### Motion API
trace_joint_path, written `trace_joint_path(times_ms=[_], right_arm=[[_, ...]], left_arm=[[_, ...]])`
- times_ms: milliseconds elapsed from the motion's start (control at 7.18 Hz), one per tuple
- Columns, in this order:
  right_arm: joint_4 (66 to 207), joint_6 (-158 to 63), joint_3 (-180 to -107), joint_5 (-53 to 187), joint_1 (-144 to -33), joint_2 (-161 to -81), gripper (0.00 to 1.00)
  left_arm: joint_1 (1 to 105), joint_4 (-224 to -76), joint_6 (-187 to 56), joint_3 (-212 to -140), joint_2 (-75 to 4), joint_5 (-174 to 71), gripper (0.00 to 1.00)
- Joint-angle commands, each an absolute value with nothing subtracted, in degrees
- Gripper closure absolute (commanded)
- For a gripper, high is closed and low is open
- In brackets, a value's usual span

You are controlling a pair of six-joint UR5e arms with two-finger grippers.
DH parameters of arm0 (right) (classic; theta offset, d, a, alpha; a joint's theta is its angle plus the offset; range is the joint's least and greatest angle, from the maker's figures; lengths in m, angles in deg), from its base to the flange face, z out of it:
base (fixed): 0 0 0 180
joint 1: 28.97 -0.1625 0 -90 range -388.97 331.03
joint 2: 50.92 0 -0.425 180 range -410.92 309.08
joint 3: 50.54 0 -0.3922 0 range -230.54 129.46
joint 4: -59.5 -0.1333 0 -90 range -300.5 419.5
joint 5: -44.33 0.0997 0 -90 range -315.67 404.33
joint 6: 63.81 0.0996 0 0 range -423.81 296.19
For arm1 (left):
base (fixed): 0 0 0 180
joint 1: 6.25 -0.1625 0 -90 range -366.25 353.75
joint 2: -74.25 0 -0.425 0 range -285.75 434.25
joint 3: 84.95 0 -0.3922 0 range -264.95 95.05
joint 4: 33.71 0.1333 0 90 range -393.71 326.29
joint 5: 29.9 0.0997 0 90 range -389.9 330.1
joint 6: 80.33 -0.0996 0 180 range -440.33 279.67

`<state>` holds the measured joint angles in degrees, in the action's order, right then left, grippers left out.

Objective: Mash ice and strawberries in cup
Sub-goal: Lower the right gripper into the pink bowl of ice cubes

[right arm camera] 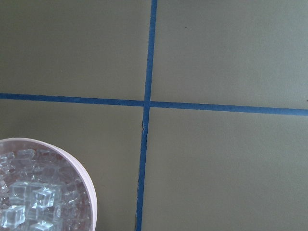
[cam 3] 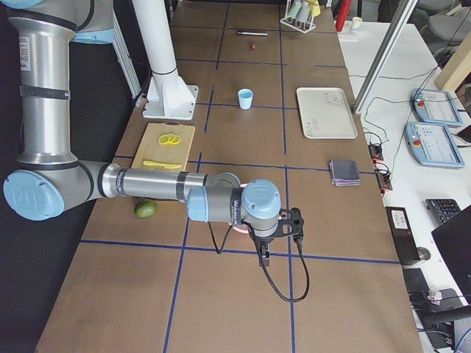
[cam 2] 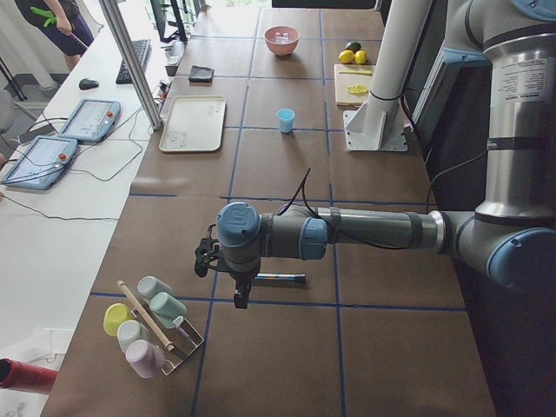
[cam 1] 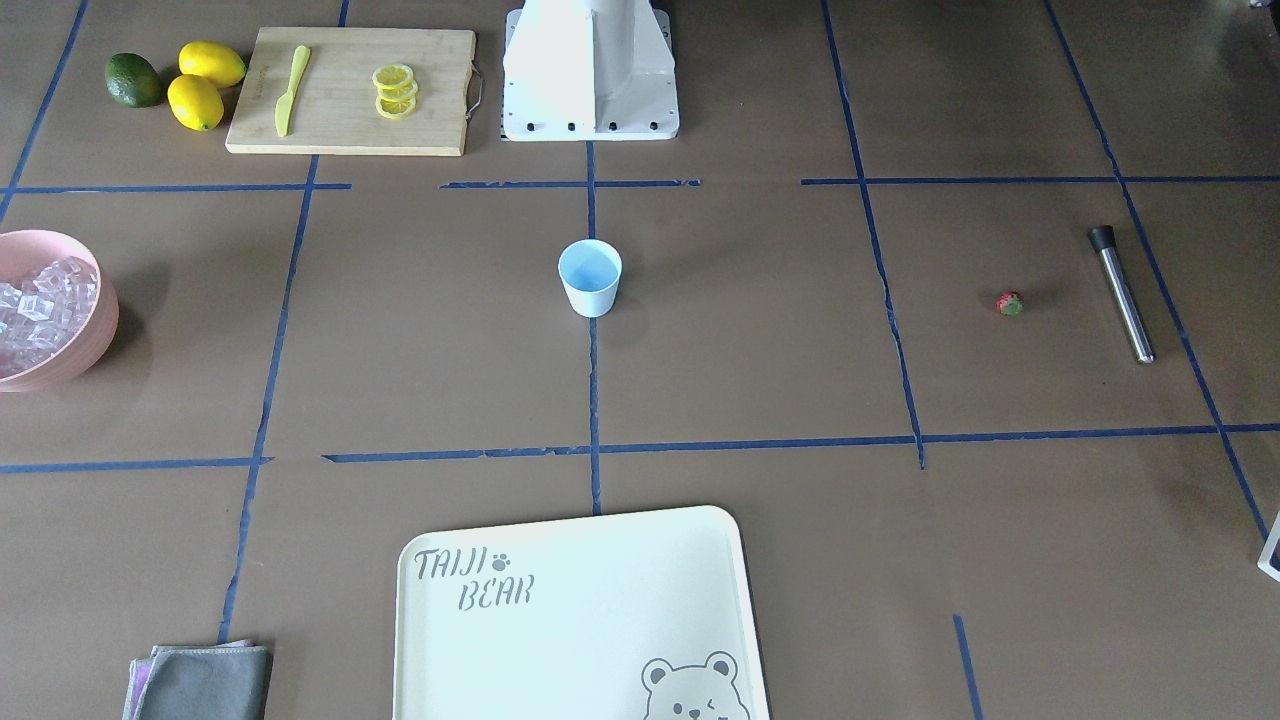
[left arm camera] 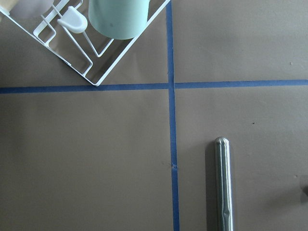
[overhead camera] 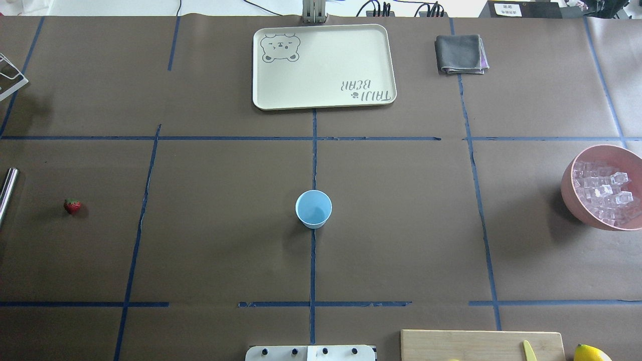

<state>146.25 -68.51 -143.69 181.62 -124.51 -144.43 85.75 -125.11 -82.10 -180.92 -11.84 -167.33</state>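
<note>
Nothing of the task is done, in my judgement. The cup (cam 1: 590, 280) stands upright and empty at the table's centre. The strawberry (cam 1: 1010, 303) lies on the paper well off to the robot's left, near the steel muddler (cam 1: 1121, 295) but apart from it. The ice (cam 1: 40, 300) is piled in the pink bowl (cam 1: 108, 315) far to the right. Loading and mashing all remain. The left gripper (cam 2: 208, 258) and right gripper (cam 3: 294, 222) hang over the table's ends. They show only in the side views, so I cannot tell whether either is parted or closed. The bowl is cut off at the frame edge.
</note>
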Motion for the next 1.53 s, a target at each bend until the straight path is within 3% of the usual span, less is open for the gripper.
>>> trace_joint_path(times_ms=[0,836,1393], right_arm=[[146.3,-68.4,-143.6,181.5,-124.5,-144.4,0.0],[146.3,-66.9,-144.1,181.9,-124.5,-144.3,0.0],[146.3,-52.9,-155.0,178.3,-114.8,-144.9,0.01]], left_arm=[[85.8,-126.3,-81.9,-180.7,-11.6,-167.3,0.0],[85.7,-126.3,-81.7,-181.1,-11.6,-167.3,0.0],[85.7,-126.3,-81.7,-181.0,-11.6,-167.3,0.0]])
